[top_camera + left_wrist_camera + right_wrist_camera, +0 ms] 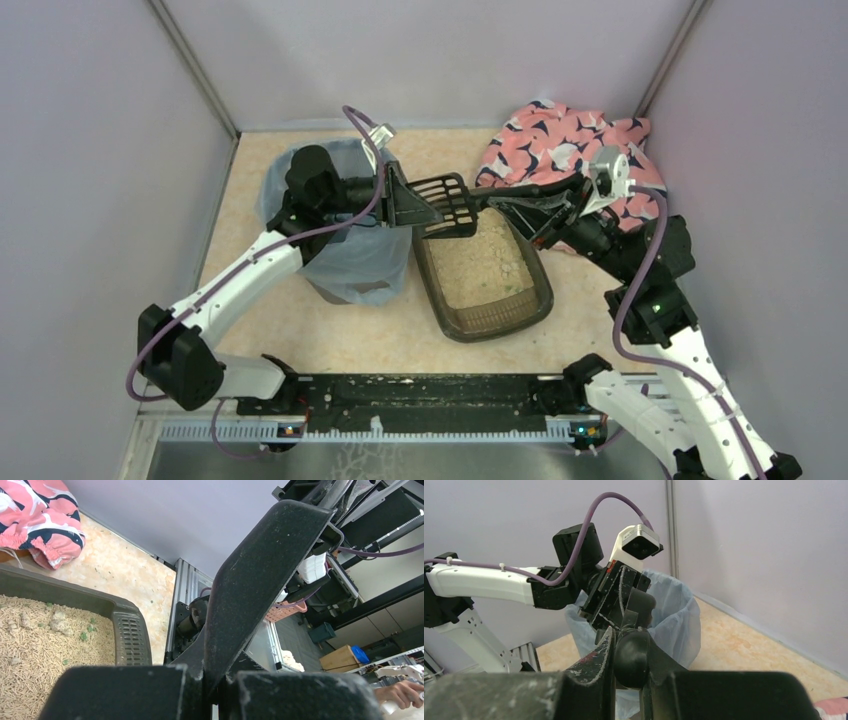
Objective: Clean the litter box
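The dark brown litter box (541,300) lies mid-table, filled with beige litter (487,262). A black slotted scoop (447,206) hangs tilted above its far end. My left gripper (398,196) is shut on the scoop's left edge, over the bin's rim. My right gripper (523,212) is shut on the scoop's handle at the box's far right corner. In the left wrist view, the fingers (125,692) clamp the scoop's flat wall (250,590), with the box rim (131,635) and pale clumps (59,623) below. In the right wrist view, the gripper (630,662) clamps the rounded handle end (631,652).
A round bin with a translucent blue bag (345,255) stands left of the box, touching it; it also shows in the right wrist view (676,612). A pink patterned cloth (562,142) lies at the back right. Grey walls close three sides. A black rail (420,400) runs along the near edge.
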Tool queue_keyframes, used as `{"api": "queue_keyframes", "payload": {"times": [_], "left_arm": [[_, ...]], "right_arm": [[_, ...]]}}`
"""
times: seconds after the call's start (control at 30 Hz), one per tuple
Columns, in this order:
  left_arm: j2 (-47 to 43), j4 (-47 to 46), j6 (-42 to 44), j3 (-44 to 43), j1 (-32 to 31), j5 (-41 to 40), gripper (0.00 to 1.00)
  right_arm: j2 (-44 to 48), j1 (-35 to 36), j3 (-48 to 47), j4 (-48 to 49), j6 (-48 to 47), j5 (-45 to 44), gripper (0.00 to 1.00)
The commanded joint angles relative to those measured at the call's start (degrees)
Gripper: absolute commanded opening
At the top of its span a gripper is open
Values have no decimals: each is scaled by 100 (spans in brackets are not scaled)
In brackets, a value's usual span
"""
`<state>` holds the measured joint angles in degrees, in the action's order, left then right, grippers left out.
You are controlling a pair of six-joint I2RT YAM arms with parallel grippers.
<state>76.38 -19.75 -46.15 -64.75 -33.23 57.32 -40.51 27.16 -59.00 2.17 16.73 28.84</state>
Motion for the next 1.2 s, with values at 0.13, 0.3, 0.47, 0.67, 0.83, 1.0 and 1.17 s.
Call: {"api": "queue_keyframes", "payload": {"times": [0.13,0.3,0.47,0.67,0.83,1.0,1.17], "left_arm": [[-119,-255,-223,205,-8,166,26],[-252,473,251,63,8,-281,99],[-415,2163,1434,-484,26,-1311,99],[-629,2788,2169,-657,84,-2030,99],[-865,2232,2282,-745,80,-1878,99],[-536,1584,2028,-1179,54,-1437,99],[-785,846,2141,-1098,42,-1390,99]], "right_arm": [[30,-35,-102,393,-164,-184,0],[29,-35,-251,140,-170,-722,0],[120,-35,-527,-288,-166,-1829,0],[-288,-35,-1188,-1423,-422,-2949,0],[-1018,-35,-1591,-2308,-570,-3415,0],[-1648,-35,-1533,-2632,-595,-3468,0],[-2176,-35,-1291,-2802,-842,-3410,0]]}}
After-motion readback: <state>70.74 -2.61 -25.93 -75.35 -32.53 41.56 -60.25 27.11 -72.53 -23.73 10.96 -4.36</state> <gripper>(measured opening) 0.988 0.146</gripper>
